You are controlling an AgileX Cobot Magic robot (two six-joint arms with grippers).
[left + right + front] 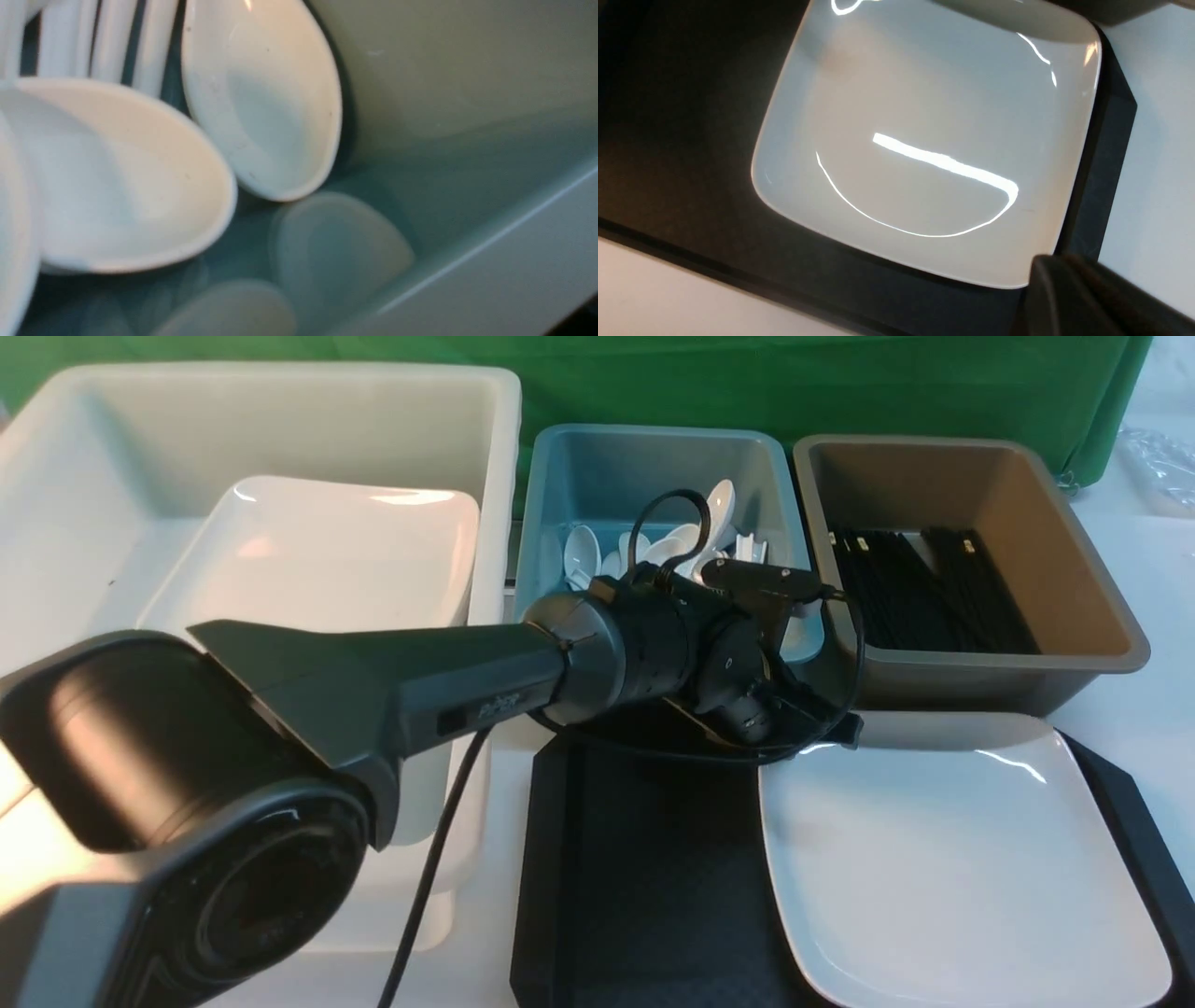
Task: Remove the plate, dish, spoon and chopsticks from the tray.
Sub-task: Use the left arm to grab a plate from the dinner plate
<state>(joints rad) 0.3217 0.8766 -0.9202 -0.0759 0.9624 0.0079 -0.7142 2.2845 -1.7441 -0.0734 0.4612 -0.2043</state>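
The large white plate (952,859) (924,140) lies on the right half of the black tray (644,877) (691,140). My left arm reaches across to the teal bin (653,467), where several white spoons (672,546) (261,98) lie; I cannot tell which one is the task's spoon. My left gripper (756,714) hangs at that bin's near wall, its fingers hidden. Black chopsticks (934,588) lie in the brown bin (1074,579). My right gripper (1057,270) is shut and empty, just off the plate's corner.
A big white bin (112,457) at the back left holds another large white plate (327,551). My left arm's thick base (168,784) fills the near left. A green cloth (840,383) hangs behind the bins. White tabletop (1148,709) shows to the right.
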